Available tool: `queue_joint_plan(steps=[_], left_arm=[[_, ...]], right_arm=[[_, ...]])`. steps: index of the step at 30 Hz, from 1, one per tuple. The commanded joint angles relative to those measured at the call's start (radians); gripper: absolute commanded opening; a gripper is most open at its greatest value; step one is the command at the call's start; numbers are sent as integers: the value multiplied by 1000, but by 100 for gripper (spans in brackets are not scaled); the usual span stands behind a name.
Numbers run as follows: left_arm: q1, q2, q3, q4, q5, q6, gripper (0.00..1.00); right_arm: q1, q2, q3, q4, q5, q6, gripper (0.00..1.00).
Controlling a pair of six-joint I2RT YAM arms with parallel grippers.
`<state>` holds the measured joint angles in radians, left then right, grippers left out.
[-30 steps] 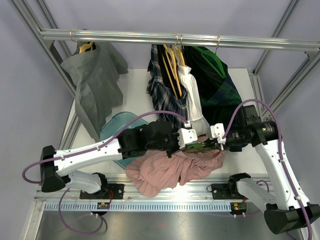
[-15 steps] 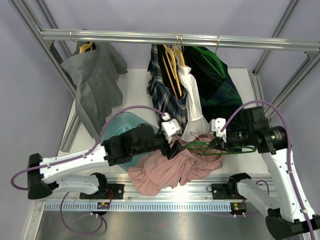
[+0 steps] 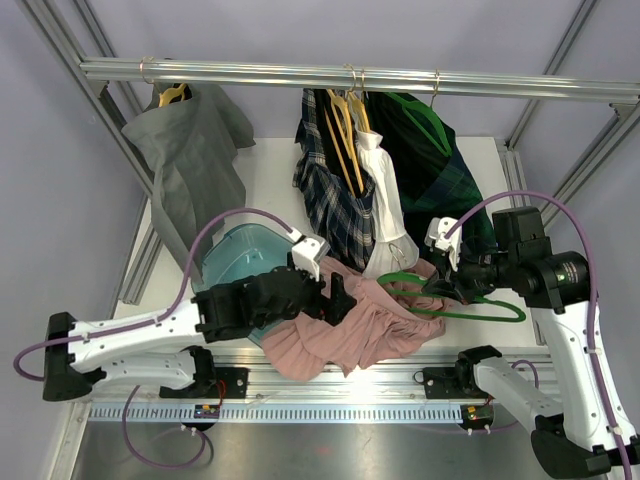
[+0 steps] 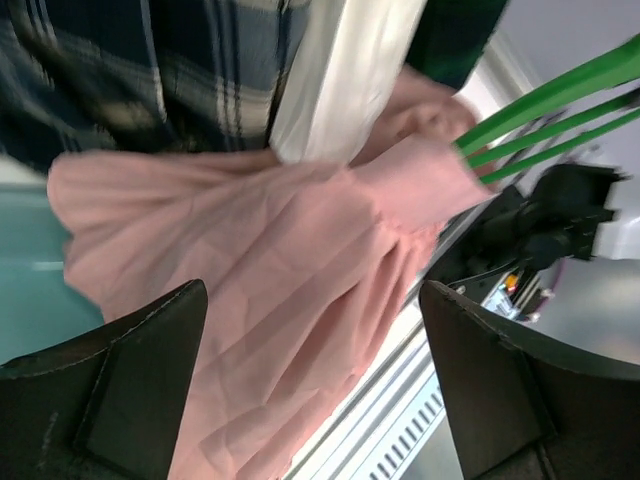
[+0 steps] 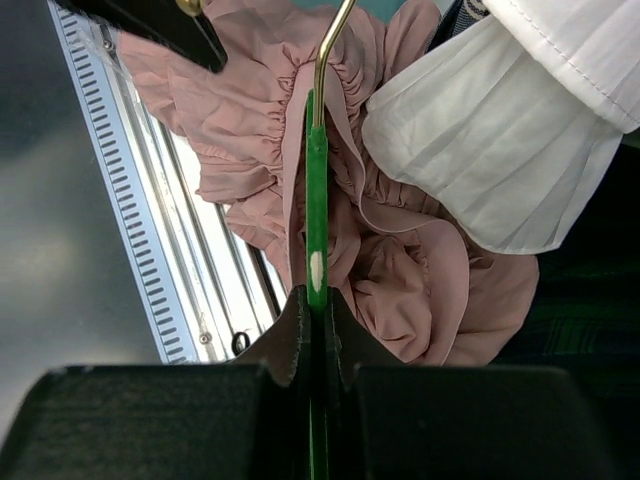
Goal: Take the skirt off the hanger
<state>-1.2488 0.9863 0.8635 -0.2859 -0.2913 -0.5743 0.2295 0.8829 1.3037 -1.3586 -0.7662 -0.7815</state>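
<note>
The pink skirt (image 3: 345, 330) lies crumpled at the table's front edge. The green hanger (image 3: 470, 305) sticks out to its right, its left end still over the skirt's gathered waistband (image 5: 400, 265). My right gripper (image 3: 440, 287) is shut on the hanger's green bar (image 5: 316, 200), fingers (image 5: 290, 335) pressed on both sides of it (image 5: 317, 300). My left gripper (image 3: 335, 298) hovers over the skirt's left part, open wide. In the left wrist view, the pink cloth (image 4: 270, 280) fills the gap between its jaws (image 4: 310, 295) untouched, and the hanger's bars (image 4: 540, 110) cross the upper right.
Clothes hang from the top rail (image 3: 300, 73): a grey garment (image 3: 190, 160), a plaid skirt (image 3: 325, 180), a white shirt (image 3: 385, 200) and a dark green plaid piece (image 3: 435, 160). A teal bin (image 3: 235, 255) sits at the left. An aluminium rail (image 3: 300, 390) runs along the front.
My left gripper opened, let go of the skirt and drew back left. The right gripper pulled the green hanger to the right, and the skirt sagged flatter.
</note>
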Motion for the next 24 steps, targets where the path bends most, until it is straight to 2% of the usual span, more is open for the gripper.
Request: queue_joint_plan(steps=[1, 3, 6, 7, 8, 10, 11, 12, 16, 18, 24], left_arm=[[-40, 72, 14, -42, -112, -133, 90], [-54, 116, 38, -55, -161, -163, 89], [-64, 196, 66, -58, -215, -177, 81], [-64, 210, 68, -50, -223, -167, 73], [-64, 228, 69, -36, -226, -162, 59], [-64, 241, 74, -30, -235, -145, 37], [-66, 239, 77, -48, -238, -142, 11], [-64, 239, 81, -62, -247, -142, 2], [-64, 192, 57, -111, -236, -108, 0], [-64, 164, -3, -130, -247, -113, 0], [-63, 62, -164, -138, -269, -191, 0]], right_arm=[[7, -5, 23, 29, 8, 65, 0], [7, -10, 17, 38, -1, 77, 0], [5, -13, -1, 50, -7, 88, 0], [5, -16, -4, 52, -7, 91, 0], [7, -19, -7, 56, -2, 96, 0], [5, -25, -11, 55, 11, 99, 0], [5, -27, -11, 53, 21, 97, 0], [5, -30, -6, 49, 48, 96, 0], [5, -42, 23, -2, 165, 36, 0], [5, -47, 55, -54, 234, -8, 0], [5, -79, 127, -161, 234, -45, 0]])
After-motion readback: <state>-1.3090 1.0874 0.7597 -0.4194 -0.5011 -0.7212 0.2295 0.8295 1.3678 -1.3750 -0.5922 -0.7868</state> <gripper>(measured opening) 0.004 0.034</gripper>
